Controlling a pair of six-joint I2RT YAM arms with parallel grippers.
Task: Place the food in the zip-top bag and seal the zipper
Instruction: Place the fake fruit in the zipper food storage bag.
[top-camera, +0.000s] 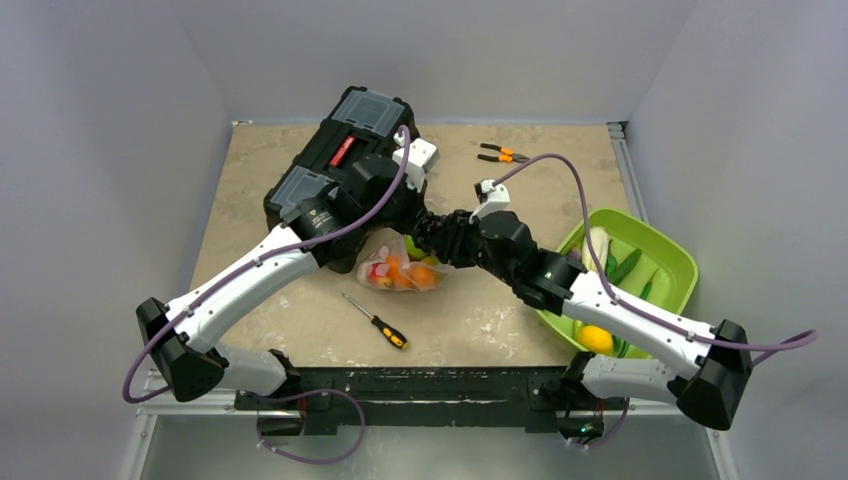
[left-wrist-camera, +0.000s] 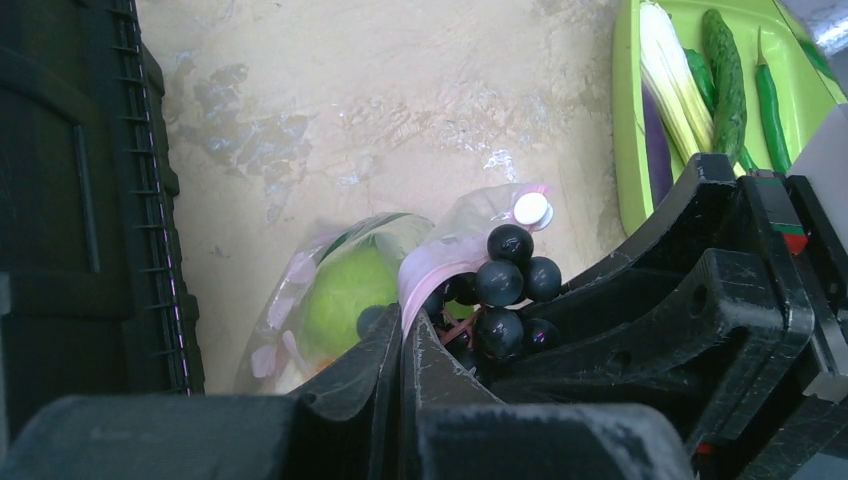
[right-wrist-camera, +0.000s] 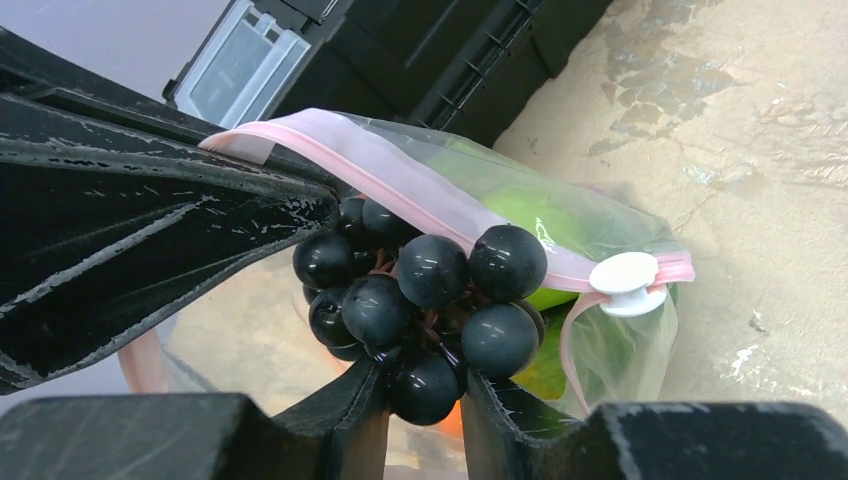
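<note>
The bag (top-camera: 398, 268) lies mid-desk (top-camera: 480, 320) by the toolbox (top-camera: 340, 140), with orange, red and green food (top-camera: 405, 275) inside. The left tool (left-wrist-camera: 403, 332) pinches the pink zipper (right-wrist-camera: 400, 180) at the open mouth. The right tool (right-wrist-camera: 425, 382) grips dark grapes (right-wrist-camera: 430, 270) at that mouth.

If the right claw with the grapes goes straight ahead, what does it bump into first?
Probably the bag: its pink zipper strip lies right across the grapes held in the right claw. Past that strip, a green fruit sits inside the bag. Depth is hard to judge here.
</note>
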